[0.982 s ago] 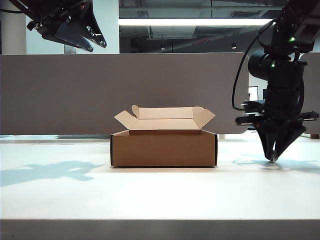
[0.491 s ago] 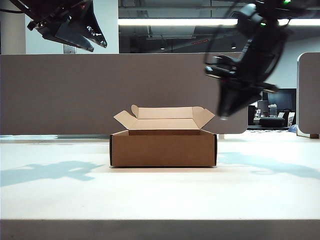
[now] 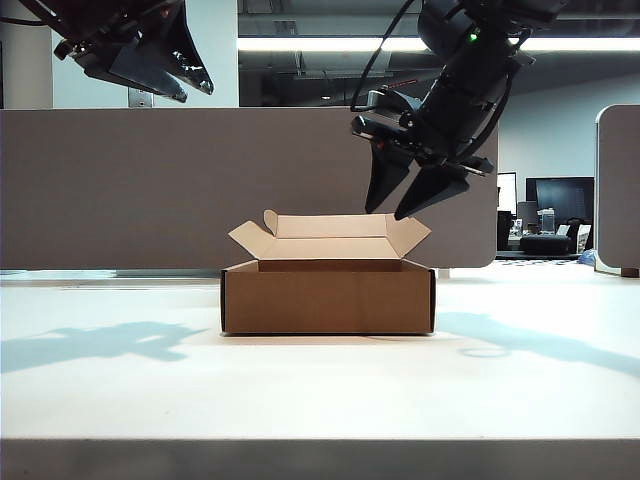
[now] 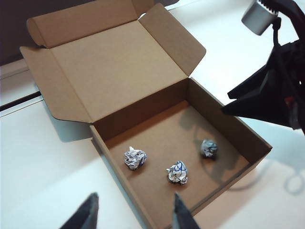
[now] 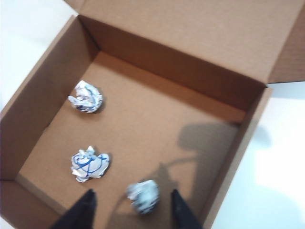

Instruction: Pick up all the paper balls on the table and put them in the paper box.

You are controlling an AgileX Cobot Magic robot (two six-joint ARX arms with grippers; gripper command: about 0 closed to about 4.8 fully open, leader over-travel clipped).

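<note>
From the exterior view the paper box (image 3: 328,296) wall hides everything inside, so no paper balls show there. My left tool (image 4: 135,210) is cut off by the frame edge in its wrist view, only fingertips show. Third ball (image 5: 143,196) under my right tool (image 5: 130,207) is blurry.

Grey-brown partition panel (image 3: 200,185) ran across the far side, second panel (image 3: 618,185) at far right. Long ceiling light strip (image 3: 320,44) glowed overhead. Through the gap, a dark monitor (image 3: 560,195) and desk clutter sat in a dim office.
</note>
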